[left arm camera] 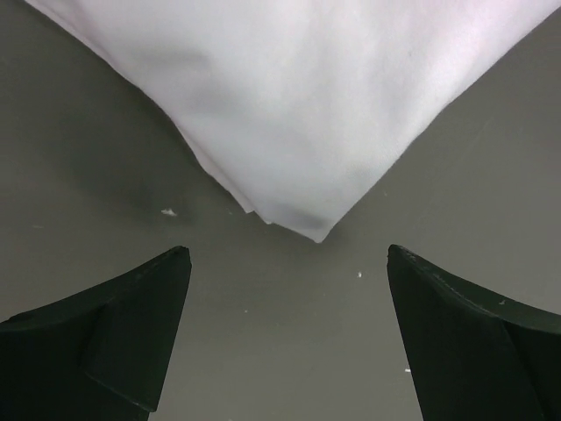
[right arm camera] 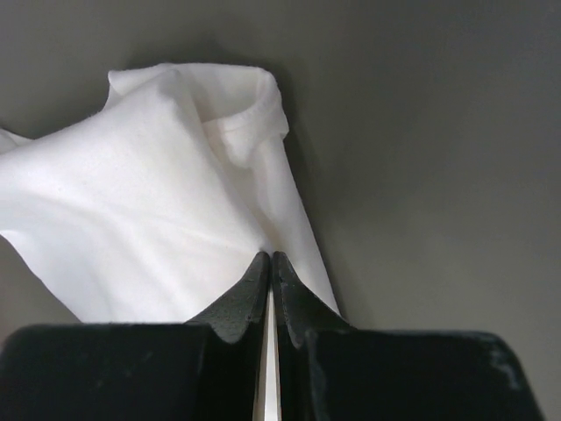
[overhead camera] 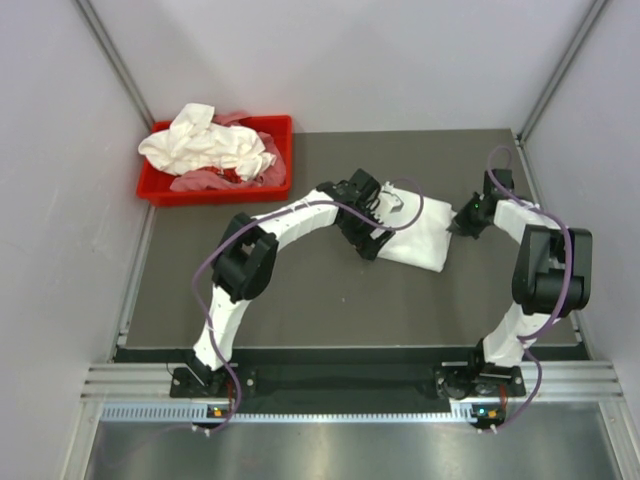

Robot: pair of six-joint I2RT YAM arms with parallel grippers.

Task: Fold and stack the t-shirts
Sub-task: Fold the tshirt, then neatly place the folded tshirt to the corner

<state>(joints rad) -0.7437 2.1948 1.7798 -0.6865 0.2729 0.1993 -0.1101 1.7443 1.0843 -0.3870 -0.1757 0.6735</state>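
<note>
A white t-shirt [overhead camera: 418, 232], partly folded, lies on the dark table between my two grippers. My left gripper [overhead camera: 372, 238] is open at its left edge; in the left wrist view a folded corner of the shirt [left arm camera: 298, 114] points down between the spread fingers [left arm camera: 131, 324], a little beyond their tips and not touched. My right gripper [overhead camera: 462, 224] is shut on the shirt's right edge; in the right wrist view the closed fingers [right arm camera: 270, 272] pinch the white cloth [right arm camera: 149, 237], with the collar rim bunched behind. More crumpled white t-shirts [overhead camera: 208, 143] are heaped in a red bin.
The red bin [overhead camera: 275, 160] stands at the table's back left corner. White walls close in the table on the left, back and right. The left arm [overhead camera: 290, 222] arches across the table's middle. The table's metal front edge [overhead camera: 330, 375] carries both bases.
</note>
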